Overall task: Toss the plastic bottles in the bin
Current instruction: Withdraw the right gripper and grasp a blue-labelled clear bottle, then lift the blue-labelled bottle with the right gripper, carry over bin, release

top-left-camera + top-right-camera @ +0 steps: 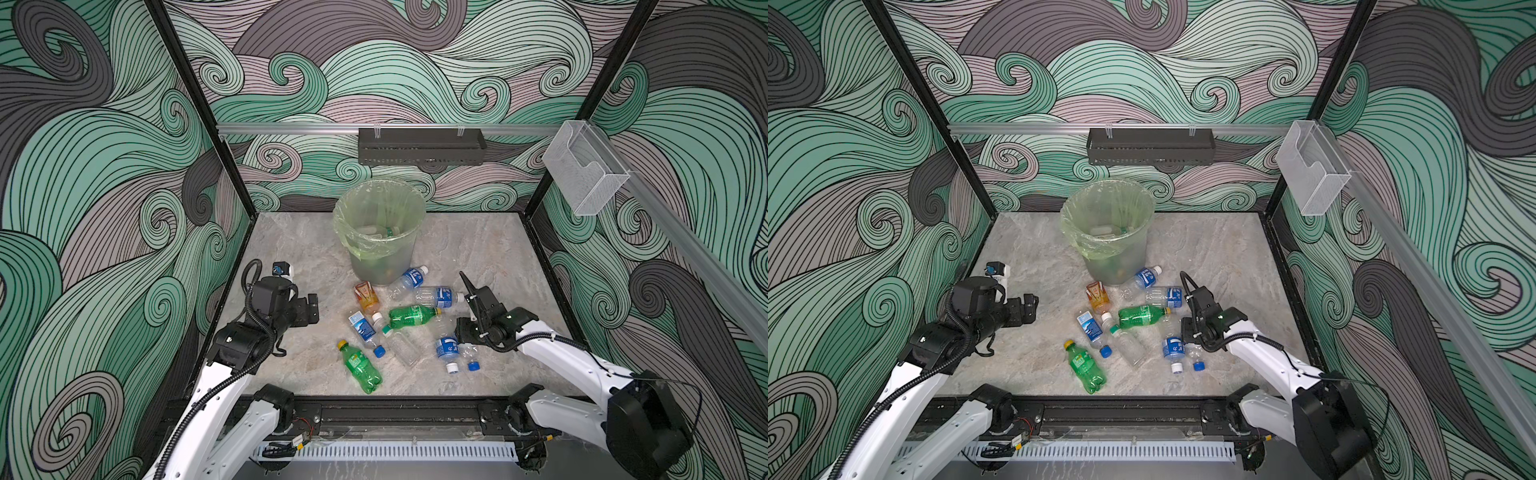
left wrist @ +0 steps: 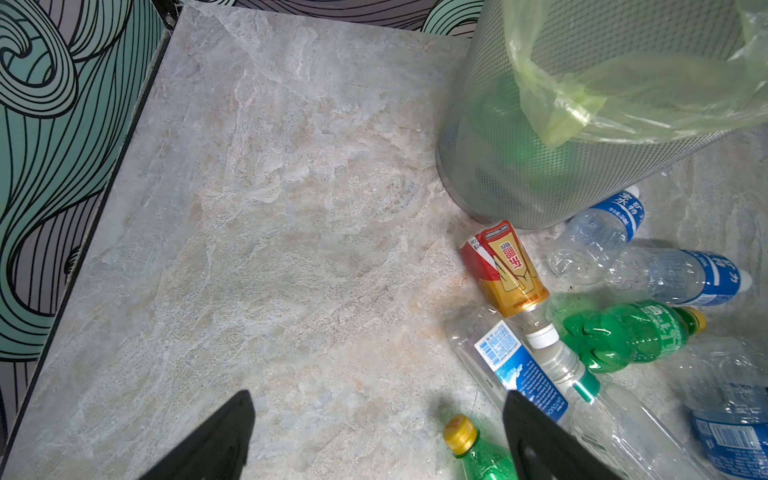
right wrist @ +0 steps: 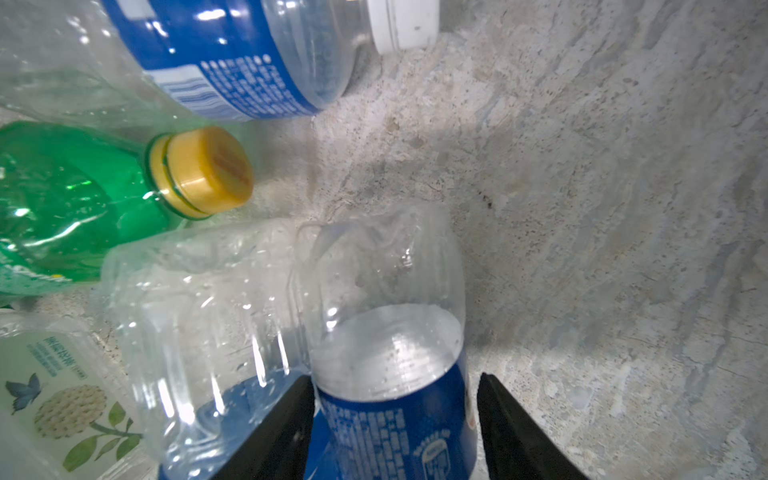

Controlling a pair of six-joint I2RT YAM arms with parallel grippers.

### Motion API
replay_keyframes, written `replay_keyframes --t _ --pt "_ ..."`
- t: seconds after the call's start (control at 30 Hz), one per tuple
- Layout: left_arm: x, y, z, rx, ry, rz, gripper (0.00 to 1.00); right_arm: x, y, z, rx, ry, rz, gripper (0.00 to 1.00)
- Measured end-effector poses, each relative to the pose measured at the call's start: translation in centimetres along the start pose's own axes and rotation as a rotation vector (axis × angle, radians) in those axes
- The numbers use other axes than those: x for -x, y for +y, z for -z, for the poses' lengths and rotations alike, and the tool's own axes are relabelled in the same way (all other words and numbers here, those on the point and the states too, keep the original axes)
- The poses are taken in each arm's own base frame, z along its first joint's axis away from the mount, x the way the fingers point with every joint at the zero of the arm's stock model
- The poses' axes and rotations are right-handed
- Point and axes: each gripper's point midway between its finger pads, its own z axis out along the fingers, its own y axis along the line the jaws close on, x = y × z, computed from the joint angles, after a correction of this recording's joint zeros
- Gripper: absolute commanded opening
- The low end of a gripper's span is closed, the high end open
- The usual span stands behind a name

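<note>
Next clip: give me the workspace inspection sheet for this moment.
Surface: marble-look tabletop, no spills seen.
Job's things: bin upright at the back, binned bottles visible inside; about nine loose bottles lie in front of it.
Clutter: nothing seen.
Grippers: left gripper open, empty, above bare tabletop; right gripper straddles a blue-labelled bottle, jaws not yet clamped.
Cables: black conduit along the left arm, thin cable along the right arm; no snag seen.
Surroundings: wave-patterned walls; black perforated tray and clear box hang on the rails.
</note>
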Motion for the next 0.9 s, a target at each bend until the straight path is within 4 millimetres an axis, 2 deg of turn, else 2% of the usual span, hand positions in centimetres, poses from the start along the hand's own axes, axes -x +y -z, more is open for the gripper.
replay_keyframes --t 0.17,0.3,0.6,0.73,0.9 --pt "0.0 0.0 0.0 0.001 0.002 0.0 0.95 -0.3 0.0 -1.1 -0.01 0.036 -0.007 0.63" --pt "-0.1 0.1 0.1 0.003 0.001 0.001 0.95 -0.4 0.0 -1.8 -0.016 0.05 -0.011 0.59" --pt "-0.1 0.2 0.2 0.005 -0.002 0.004 0.95 -0.2 -0.2 -1.7 -0.024 0.043 -0.006 0.52" --pt "-0.1 0.2 0.2 0.008 -0.001 0.008 0.95 -0.4 -0.9 -0.8 -0.056 0.037 0.007 0.5" --pt "-0.1 0.3 0.1 0.017 -0.001 0.02 0.95 1.7 -0.6 2.2 -0.043 -0.056 0.035 0.49"
